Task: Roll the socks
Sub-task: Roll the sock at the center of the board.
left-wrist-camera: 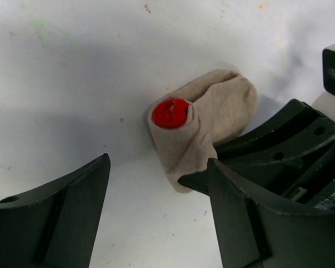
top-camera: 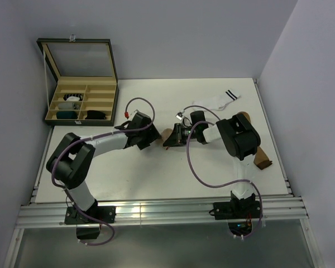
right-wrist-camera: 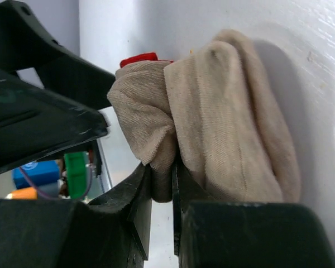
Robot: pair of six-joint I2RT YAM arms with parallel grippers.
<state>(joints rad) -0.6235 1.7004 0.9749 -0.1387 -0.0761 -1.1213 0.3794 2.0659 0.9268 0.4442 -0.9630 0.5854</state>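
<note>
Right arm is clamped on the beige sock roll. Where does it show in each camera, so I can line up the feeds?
Top external: beige sock mid-table, at the right gripper fingertips.
Left wrist: beige sock right of centre, red core facing the camera.
Right wrist: beige sock fills the centre and right.
Shared landmark: the right gripper pinching the sock's edge.

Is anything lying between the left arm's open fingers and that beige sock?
Nothing lies on the table between the left arm's fingers and the beige sock. The right arm's fingers are clamped on one end of the sock, though, crowding that side.
</note>
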